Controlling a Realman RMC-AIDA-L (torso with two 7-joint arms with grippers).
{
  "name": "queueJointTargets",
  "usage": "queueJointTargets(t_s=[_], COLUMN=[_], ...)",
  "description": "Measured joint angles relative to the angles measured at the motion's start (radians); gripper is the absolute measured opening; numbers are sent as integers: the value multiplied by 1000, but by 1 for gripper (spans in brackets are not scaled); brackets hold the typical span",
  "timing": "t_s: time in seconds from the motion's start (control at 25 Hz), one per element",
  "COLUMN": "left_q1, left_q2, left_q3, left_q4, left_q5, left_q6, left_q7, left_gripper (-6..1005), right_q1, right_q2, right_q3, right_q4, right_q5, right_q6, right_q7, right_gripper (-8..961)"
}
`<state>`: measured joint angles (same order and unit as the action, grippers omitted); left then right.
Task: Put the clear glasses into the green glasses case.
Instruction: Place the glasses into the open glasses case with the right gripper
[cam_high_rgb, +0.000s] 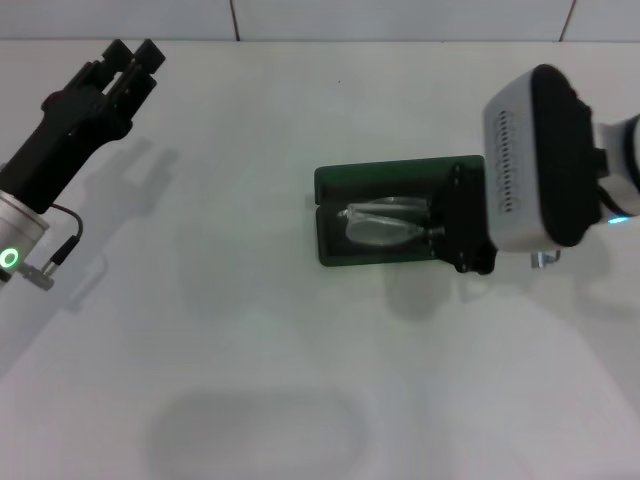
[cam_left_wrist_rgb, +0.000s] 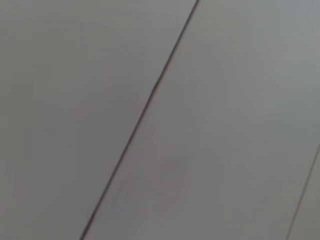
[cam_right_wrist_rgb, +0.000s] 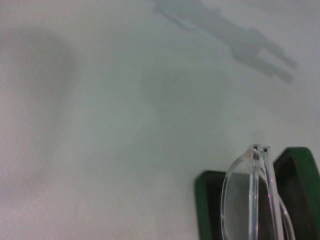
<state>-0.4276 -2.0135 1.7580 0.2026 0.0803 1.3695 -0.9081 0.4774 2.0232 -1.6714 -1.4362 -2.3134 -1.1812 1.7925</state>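
Note:
The green glasses case (cam_high_rgb: 332, 252) lies open at the table's middle right, its lid (cam_high_rgb: 395, 178) on the far side. The clear glasses (cam_high_rgb: 383, 224) hang folded over the case's dark inside. My right gripper (cam_high_rgb: 437, 229) reaches in from the case's right end and is shut on the glasses' right side. In the right wrist view the clear glasses (cam_right_wrist_rgb: 250, 200) stand close up, a little above the green glasses case (cam_right_wrist_rgb: 204, 210). My left gripper (cam_high_rgb: 132, 55) is parked at the far left, raised, open and holding nothing.
The white table (cam_high_rgb: 250, 330) runs wide to the left and front of the case. A tiled wall (cam_high_rgb: 300, 18) bounds the back edge. The left wrist view holds only grey panels (cam_left_wrist_rgb: 225, 125) with a dark seam.

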Motion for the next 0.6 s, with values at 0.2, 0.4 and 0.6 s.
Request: queueJointTargets(t_s=[0.2, 0.4, 0.6], left_q1=[-21, -64, -77], left_q2=[12, 35, 39], left_q3=[1, -3, -5], left_q4=[0, 0, -1], left_q5=[58, 177, 194], left_q6=[-1, -11, -13], left_q7=[-35, -53, -50], left_gripper=[532, 532, 532], right_q1=[13, 14, 11], right_q2=[2, 3, 3], right_q3=[-94, -164, -208], right_q4=[-5, 12, 39], right_q5=[-126, -170, -178], right_q6=[94, 184, 252], right_q7=[53, 68, 68], right_gripper=[127, 129, 131])
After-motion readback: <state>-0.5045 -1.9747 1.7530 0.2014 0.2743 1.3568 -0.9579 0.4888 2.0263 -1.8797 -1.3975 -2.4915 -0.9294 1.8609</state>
